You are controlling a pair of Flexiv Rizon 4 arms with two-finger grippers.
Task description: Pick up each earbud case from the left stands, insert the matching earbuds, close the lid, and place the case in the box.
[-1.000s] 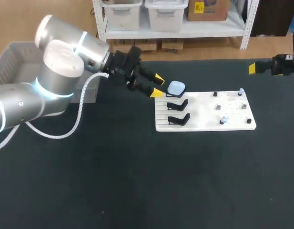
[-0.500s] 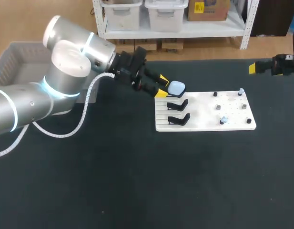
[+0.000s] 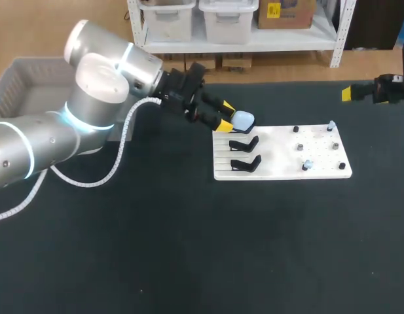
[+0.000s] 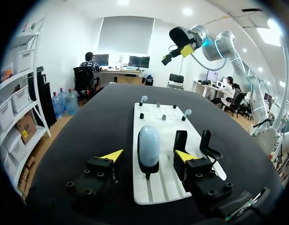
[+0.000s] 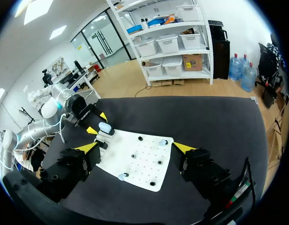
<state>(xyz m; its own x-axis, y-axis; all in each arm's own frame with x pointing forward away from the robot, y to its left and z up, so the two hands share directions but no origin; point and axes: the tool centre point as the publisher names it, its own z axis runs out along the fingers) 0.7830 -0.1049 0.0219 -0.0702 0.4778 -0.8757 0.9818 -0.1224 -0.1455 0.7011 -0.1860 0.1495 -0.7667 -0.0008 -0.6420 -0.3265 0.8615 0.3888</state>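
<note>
Item: earbud case [image 3: 242, 120], pale blue, seated on the stand at the far-left corner of the white board [image 3: 280, 171].
Our left gripper [image 3: 225, 118]: fingers spread wide, one on each side of the case, neither touching it, nothing held.
Our right gripper [image 5: 135, 147]: wide open and empty, off the board's far-right corner.
Handling note: we judge it best to centre on the case, close evenly on its flanks, then lift straight off the stand.
</note>
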